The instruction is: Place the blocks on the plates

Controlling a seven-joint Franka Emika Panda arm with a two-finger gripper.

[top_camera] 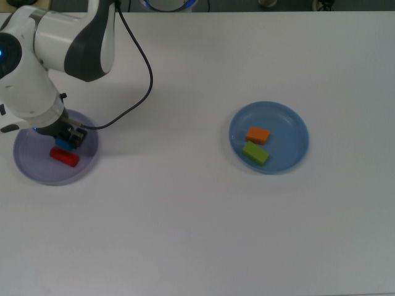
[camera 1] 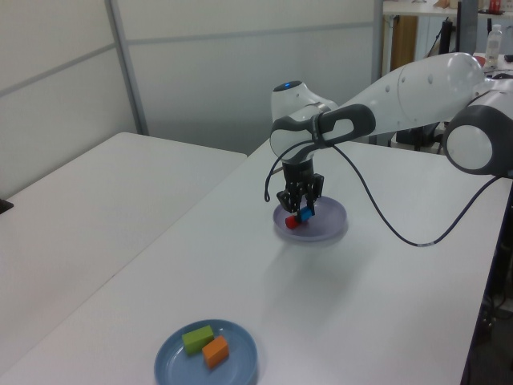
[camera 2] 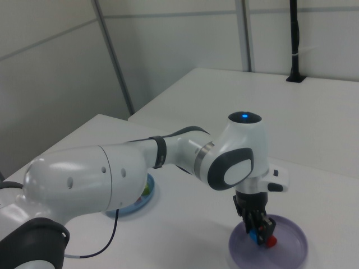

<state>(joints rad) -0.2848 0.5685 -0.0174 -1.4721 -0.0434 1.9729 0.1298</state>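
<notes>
My gripper (top_camera: 65, 143) (camera 1: 304, 213) (camera 2: 260, 234) is opening to let go of the blue cube (top_camera: 62, 144) (camera 1: 306, 214) (camera 2: 258, 236) on the lavender plate (top_camera: 37, 172) (camera 1: 330, 228) (camera 2: 291, 246) at the top view's left. The red cylinder (top_camera: 64, 156) (camera 1: 292, 222) (camera 2: 271, 241) lies on that plate, just beside the cube. The light blue plate (top_camera: 290, 123) (camera 1: 240, 365) (camera 2: 147, 196) at the top view's right holds the orange block (top_camera: 258, 134) (camera 1: 215, 351) and the green bar (top_camera: 255, 153) (camera 1: 197, 339).
The white arm (top_camera: 55, 43) reaches in from the top view's upper left, with a black cable (top_camera: 145, 74) looping off it above the table. A white table (top_camera: 185, 234) carries both plates.
</notes>
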